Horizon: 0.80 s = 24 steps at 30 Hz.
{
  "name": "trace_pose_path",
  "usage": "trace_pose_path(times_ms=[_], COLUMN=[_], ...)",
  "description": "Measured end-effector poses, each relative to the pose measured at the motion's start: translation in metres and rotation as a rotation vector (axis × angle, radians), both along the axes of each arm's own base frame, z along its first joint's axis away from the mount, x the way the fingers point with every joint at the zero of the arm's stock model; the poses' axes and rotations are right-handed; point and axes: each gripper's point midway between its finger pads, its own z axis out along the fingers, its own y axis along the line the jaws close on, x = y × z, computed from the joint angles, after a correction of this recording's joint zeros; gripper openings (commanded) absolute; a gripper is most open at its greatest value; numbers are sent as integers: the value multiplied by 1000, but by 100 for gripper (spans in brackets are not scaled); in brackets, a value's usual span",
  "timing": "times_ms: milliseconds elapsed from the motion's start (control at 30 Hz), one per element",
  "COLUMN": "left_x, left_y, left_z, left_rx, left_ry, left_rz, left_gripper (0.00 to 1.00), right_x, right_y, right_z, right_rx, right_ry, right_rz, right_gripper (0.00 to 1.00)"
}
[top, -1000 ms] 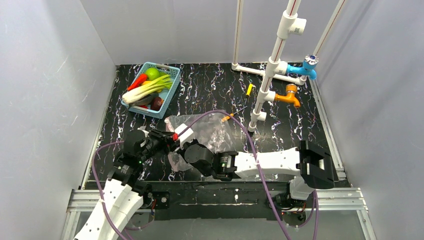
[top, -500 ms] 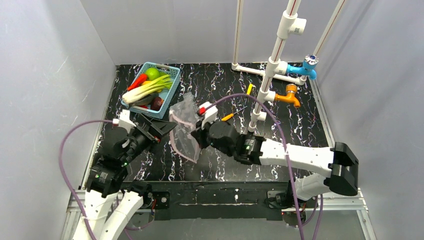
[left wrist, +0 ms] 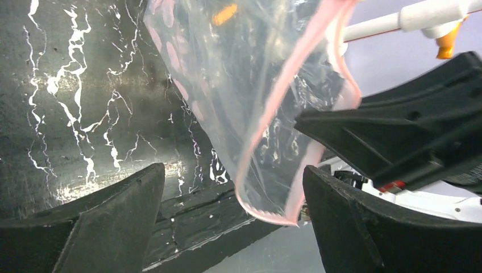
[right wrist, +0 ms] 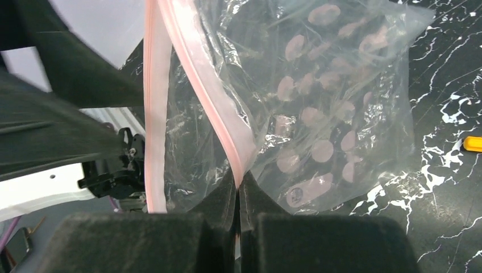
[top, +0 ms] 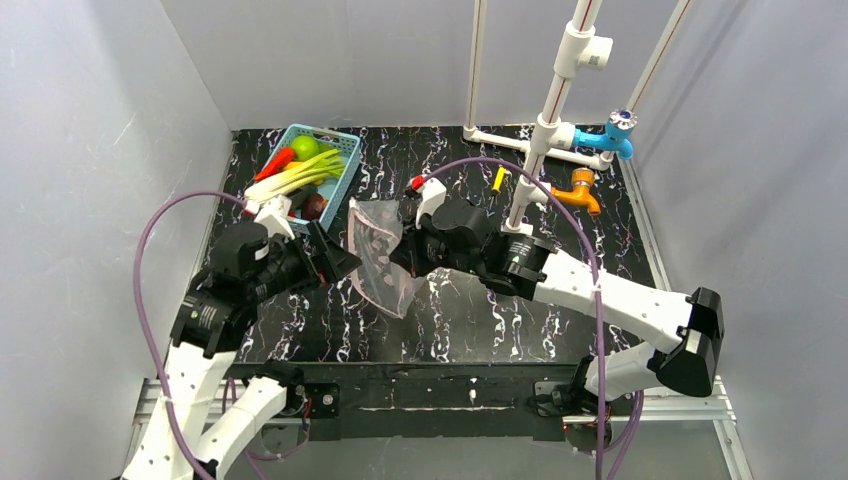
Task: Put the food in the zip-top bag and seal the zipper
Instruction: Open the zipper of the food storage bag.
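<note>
My right pincer (right wrist: 239, 190) is pressed fully closed, its two black fingers pinching one lip of the pink zipper (right wrist: 200, 85) at the mouth of the clear zip-top bag (right wrist: 318, 114). The other lip hangs loose just to the left, so the mouth gapes. Below my grip the crinkled film with its pale pink spots falls toward the black marbled tabletop (right wrist: 449, 74); I cannot tell whether the bag's lower corner touches it. From above, my right pincer (top: 408, 252) sits at the right side of the bag (top: 378, 255), near the middle of the tabletop (top: 450, 320). My left pincer (top: 335, 262) faces it from the left with its jaws spread wide, holding nothing. Through my left wrist camera, the looped pink zipper (left wrist: 290, 85) and the open bag (left wrist: 227, 74) hang in the gap between the fingers of my left pincer (left wrist: 234, 170). The loop's lower edge comes close to the right-hand finger, but I cannot say it touches. The food is not in the bag. The leek (top: 295, 178), green fruit (top: 305, 147), red chili (top: 275, 163) and dark red round piece (top: 314, 206) lie in the light blue basket (top: 345, 165) at the back left. A white pipe frame (top: 545, 130) stands at the back right, with a small yellow tool (top: 498, 180) beside it.
</note>
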Motion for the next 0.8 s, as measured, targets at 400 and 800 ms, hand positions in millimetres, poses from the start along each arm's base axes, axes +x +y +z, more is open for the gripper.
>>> trace_pose_path(times_ms=[400, 800], left_x=[28, 19], left_y=[-36, -45], left_z=[-16, -10], left_rx=[-47, -114], left_ry=[101, 84], left_rz=[-147, -183], left_gripper=[0, 0], right_x=[7, 30], right_y=[-8, -6], right_z=[4, -10], right_rx=[-107, -325], right_ry=[-12, -134], right_rz=[-73, -177], right_gripper=[26, 12])
